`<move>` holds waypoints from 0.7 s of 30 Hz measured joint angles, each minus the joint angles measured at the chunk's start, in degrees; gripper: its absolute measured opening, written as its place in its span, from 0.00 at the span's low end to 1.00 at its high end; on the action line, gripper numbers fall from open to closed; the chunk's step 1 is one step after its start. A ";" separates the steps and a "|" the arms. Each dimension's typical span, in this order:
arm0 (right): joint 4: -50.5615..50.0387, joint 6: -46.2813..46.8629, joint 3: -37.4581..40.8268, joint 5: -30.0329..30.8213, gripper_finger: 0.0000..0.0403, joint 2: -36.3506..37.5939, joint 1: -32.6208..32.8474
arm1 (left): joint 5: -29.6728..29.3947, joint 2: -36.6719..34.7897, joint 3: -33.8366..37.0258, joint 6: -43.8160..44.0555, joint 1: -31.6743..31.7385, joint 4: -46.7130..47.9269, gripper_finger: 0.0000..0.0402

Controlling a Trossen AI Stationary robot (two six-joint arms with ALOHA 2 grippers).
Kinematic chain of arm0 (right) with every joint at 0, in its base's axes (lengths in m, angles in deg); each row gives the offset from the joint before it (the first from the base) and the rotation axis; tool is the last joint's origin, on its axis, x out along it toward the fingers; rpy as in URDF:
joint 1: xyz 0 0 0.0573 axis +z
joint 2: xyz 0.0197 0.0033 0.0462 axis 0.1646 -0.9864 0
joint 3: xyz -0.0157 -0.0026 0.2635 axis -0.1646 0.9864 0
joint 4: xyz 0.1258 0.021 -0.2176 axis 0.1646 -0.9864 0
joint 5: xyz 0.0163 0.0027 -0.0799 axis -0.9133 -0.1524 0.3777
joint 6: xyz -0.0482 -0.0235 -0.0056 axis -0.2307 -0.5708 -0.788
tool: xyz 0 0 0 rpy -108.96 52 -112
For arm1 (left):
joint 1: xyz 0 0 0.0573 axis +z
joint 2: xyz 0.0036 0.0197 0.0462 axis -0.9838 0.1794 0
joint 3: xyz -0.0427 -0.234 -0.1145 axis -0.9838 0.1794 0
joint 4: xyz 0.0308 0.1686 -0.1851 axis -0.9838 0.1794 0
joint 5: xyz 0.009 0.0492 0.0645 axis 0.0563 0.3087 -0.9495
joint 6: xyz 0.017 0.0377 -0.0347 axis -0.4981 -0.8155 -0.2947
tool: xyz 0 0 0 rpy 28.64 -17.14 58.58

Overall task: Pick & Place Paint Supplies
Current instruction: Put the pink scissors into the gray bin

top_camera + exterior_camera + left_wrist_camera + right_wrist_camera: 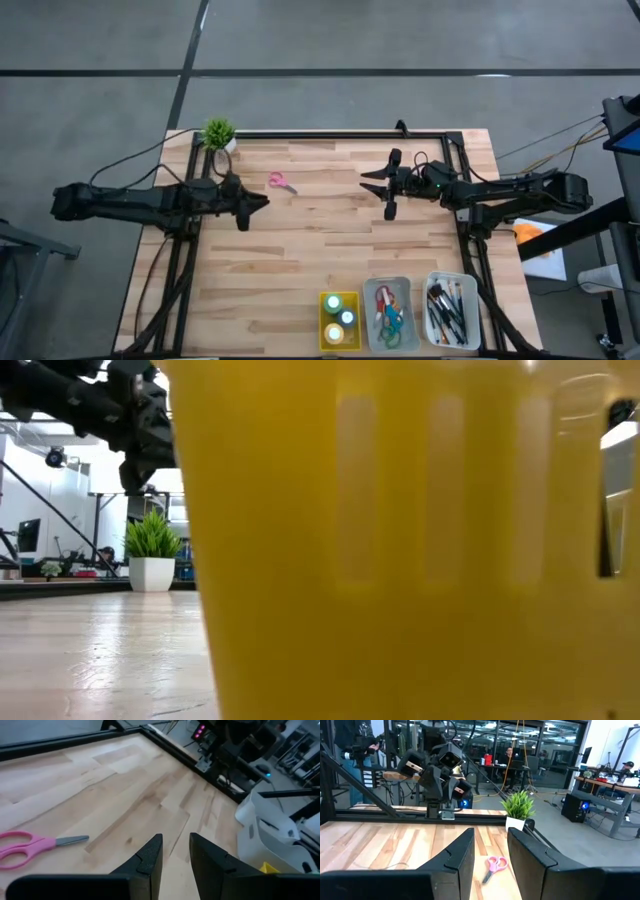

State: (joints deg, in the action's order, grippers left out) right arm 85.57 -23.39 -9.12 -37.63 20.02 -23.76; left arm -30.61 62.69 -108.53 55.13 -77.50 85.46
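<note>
Pink scissors (281, 182) lie on the table (300, 260), just right of the left gripper (262, 201); both it and the right gripper (368, 183) hover slightly open, empty.

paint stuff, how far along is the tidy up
Mostly done: bottles sit in the yellow tray, scissors in the grey tray, brushes in the white tray. Nothing is in hand: the left pincer and right pincer hover empty, fingers slightly apart. Left: the pink scissors on the table, near the plant.
</note>
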 joint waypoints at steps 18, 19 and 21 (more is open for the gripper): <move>0.01 0.00 0.00 0.00 0.28 -0.02 0.00 | 0.62 27.62 -8.99 0.12 8.96 1.46 0.25; 0.01 -0.02 0.00 0.00 0.28 -0.02 0.00 | 0.94 28.83 -8.99 0.52 9.34 0.69 0.25; 0.01 0.00 0.00 0.00 0.28 -0.02 0.00 | 2.62 30.59 -9.59 1.45 10.25 -0.30 0.25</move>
State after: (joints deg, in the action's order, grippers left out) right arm 85.58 -23.39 -9.12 -37.63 19.99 -23.76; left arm -27.99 93.27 -118.13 56.58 -67.25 85.17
